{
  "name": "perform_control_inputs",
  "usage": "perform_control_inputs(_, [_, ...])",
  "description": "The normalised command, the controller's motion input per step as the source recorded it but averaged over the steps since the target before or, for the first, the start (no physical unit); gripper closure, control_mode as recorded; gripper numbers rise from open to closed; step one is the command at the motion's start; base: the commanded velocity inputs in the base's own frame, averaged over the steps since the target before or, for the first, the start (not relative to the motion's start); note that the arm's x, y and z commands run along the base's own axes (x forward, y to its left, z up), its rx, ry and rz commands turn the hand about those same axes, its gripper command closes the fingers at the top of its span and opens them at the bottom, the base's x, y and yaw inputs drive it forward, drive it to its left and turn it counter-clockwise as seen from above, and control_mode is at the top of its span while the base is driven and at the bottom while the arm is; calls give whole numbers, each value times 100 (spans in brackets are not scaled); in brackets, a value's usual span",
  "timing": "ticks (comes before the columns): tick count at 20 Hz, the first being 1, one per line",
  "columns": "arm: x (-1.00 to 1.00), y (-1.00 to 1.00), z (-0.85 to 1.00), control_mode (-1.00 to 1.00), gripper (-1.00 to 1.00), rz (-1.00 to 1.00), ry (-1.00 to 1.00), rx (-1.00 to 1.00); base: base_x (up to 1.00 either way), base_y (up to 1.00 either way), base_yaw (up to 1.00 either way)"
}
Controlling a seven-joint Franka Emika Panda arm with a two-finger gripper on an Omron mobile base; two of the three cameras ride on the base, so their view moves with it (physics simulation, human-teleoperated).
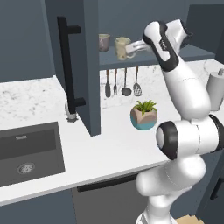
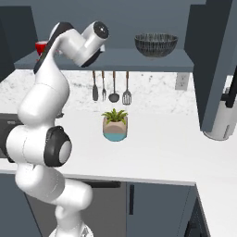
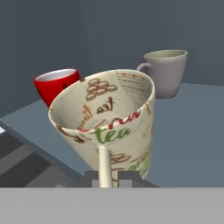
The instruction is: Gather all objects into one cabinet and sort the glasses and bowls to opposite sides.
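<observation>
1. The tool is clenched on the handle of the cream mug, which is seen in the hand view directly ahead of the fingertips and tilted over to one side.
2. In the left base view the cream mug is held at the level of the inner shelf of the cabinet, whose tall door with its black bar handle stands swung open.
3. Beyond the tool and to its left the red mug is seen on the shelf; beyond and to its right the grey-brown mug is seen, also on the shelf.
4. The step in hand is judged to be the setting down of the cream mug among the other mugs. It would be done well if the mug were first brought upright, lowered until its base is flat on the shelf, and kept apart from both neighbours.
5. The grip should be let go only once the mug is borne by the shelf; a withdrawal straight back along the handle is advised, so that the mug is not dragged or tipped.
6. The bowl is seen on the same shelf, well apart from the tool on its far side from the mugs.
7. Counted: three mugs, one bowl.
8. Below the shelf, one potted plant is seen on the table, and four utensils are hung on the wall.
</observation>
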Motion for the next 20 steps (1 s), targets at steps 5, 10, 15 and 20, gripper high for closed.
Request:
perform_control_inputs(5, [5,58,1,-100,100,-7,0,0,0,0,0])
perform_control_inputs(10, [21,27,0,-100,100,-6,2,4,0,0,0])
perform_control_inputs(15, [49,4,0,-100,100,-2,1,2,0,0,0])
perform_control_inputs(20, [53,0,0,-100,100,0,3,1,0,0,0])
